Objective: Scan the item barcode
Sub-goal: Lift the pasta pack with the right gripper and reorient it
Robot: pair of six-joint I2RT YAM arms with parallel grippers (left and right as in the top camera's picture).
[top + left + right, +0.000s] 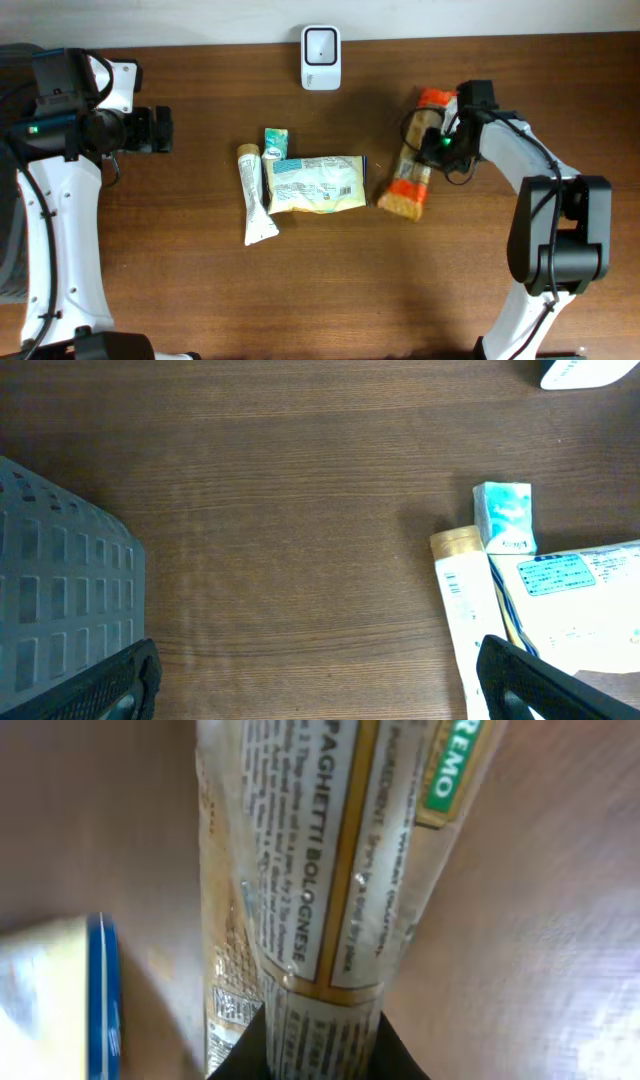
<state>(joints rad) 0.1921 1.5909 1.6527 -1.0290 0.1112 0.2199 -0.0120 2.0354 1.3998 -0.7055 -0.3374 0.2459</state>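
A long spaghetti packet (408, 178), orange at both ends, lies at an angle on the right of the wooden table. My right gripper (434, 141) is shut on its middle. In the right wrist view the packet (320, 870) runs up between the two dark fingers (245, 1055), which press on both its sides, and barcode-like stripes show at the grip. The white scanner (320, 57) stands at the table's back edge. My left gripper (160, 130) hovers open at the far left with nothing between its fingers (110, 680).
In the middle lie a cream tube (255, 195), a small teal box (276, 143) and a pale yellow bag (315, 183). The left wrist view shows a grey basket (60, 600) at the left, plus the same tube (460, 600), box (505, 515) and bag (580, 590).
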